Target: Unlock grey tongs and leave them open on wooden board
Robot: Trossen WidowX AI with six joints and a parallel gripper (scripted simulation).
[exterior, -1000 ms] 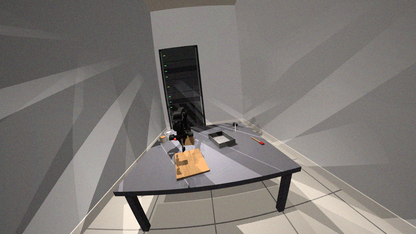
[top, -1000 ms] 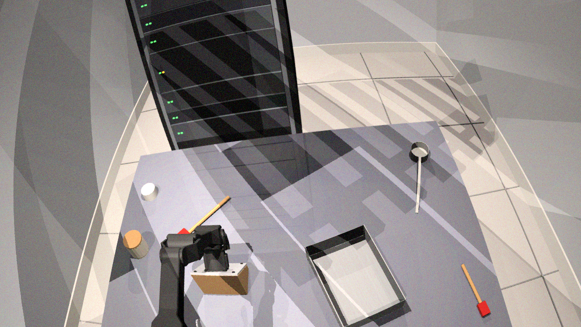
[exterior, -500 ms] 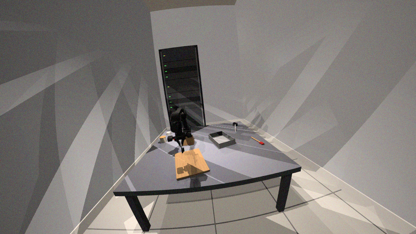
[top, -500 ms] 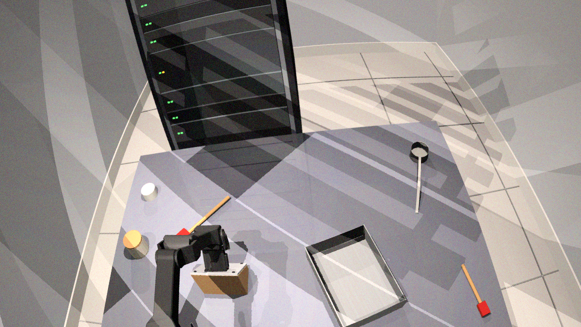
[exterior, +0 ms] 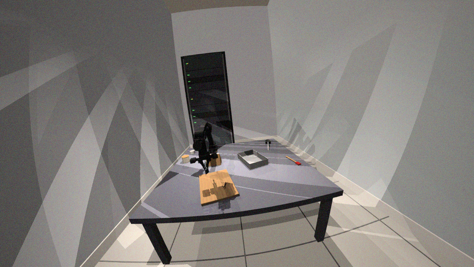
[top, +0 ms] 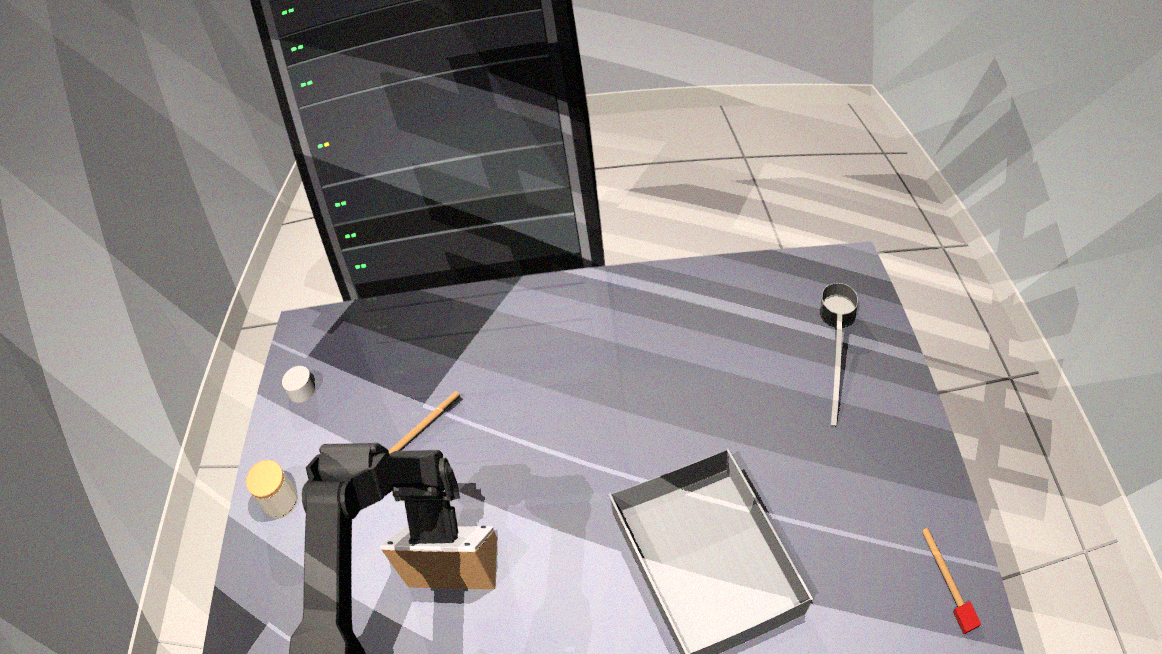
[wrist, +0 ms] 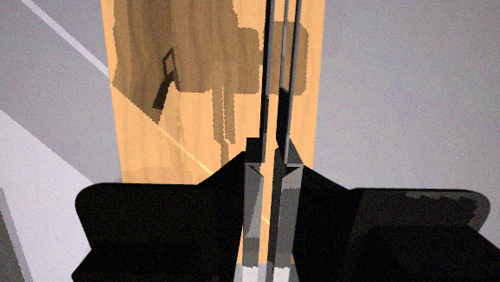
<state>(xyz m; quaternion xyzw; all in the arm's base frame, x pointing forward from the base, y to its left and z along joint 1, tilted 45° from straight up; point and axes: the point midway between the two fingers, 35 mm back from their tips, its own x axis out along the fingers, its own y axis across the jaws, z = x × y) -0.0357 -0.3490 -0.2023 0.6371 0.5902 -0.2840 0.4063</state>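
Note:
My gripper (exterior: 205,162) (wrist: 261,158) is shut on the grey tongs (exterior: 206,168) (wrist: 291,208). It holds them in the air by the near edge of the wooden board (exterior: 204,183) (wrist: 196,114), on the arm's side. In the wrist view the tongs' two long arms run side by side to the top edge, with a narrow gap between them. In the exterior view the part below the fingers slants down. I cannot tell whether the lock is released. The roasting tin (top: 671,485) (exterior: 259,163) stands on the table with nothing across it. Gripper and tongs are out of sight in the top view.
The arm rises from a wooden block (top: 443,567) (exterior: 216,161). A yellow-lidded jar (top: 274,497) (exterior: 185,159) and a small white cylinder (top: 298,385) (exterior: 192,152) stand at the left. A red-headed tool (top: 966,615) (exterior: 298,163) and a long-handled pan (top: 836,369) lie at the right.

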